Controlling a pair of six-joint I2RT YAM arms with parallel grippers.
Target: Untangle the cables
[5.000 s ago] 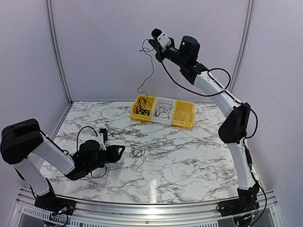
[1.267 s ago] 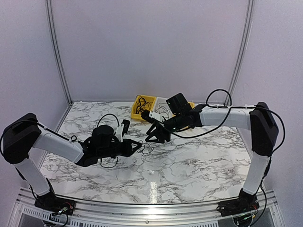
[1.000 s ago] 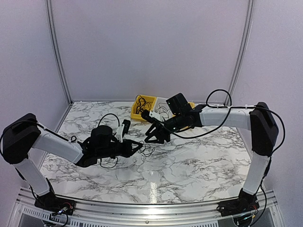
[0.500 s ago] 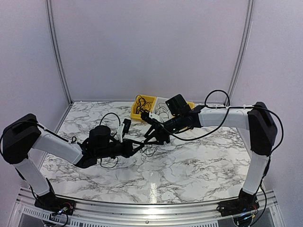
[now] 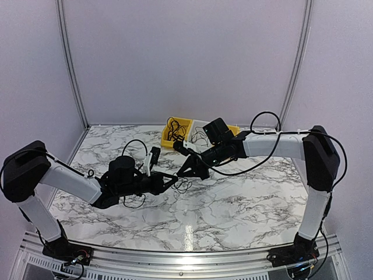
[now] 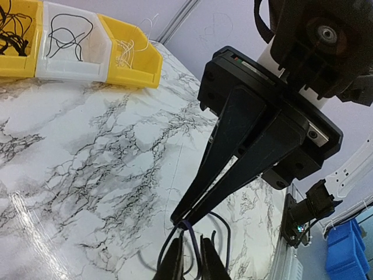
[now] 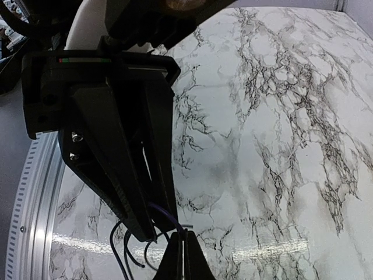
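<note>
Centre stage: thin dark cable loops [image 5: 183, 185] bunch up over the middle of the white-and-grey marble table [image 5: 245, 201], right where the two arms meet; whether the lowest loop rests on the table cannot be told.
Right pincer [image 7: 182, 255]: fingers pressed flat together, and a strand of the loops is nipped at the very tip. It reaches in from the far right.
Left pincer [image 6: 192, 261]: fingertips just a slit apart, with a strand running down into that slit; squeezed or merely passing through, cannot tell.
Face-off: the two pincers are tip to tip, all but touching, with the loops dangling between and below them.
Back row: three small plastic bins sit side by side at the table's far edge, well apart from the pincers. The left yellow bin [image 6: 17, 67] holds black cables [image 6: 11, 23], the white bin [image 6: 70, 70] thin black strands [image 6: 70, 32], and the right yellow bin [image 6: 137, 73] whitish strands [image 6: 131, 44].
</note>
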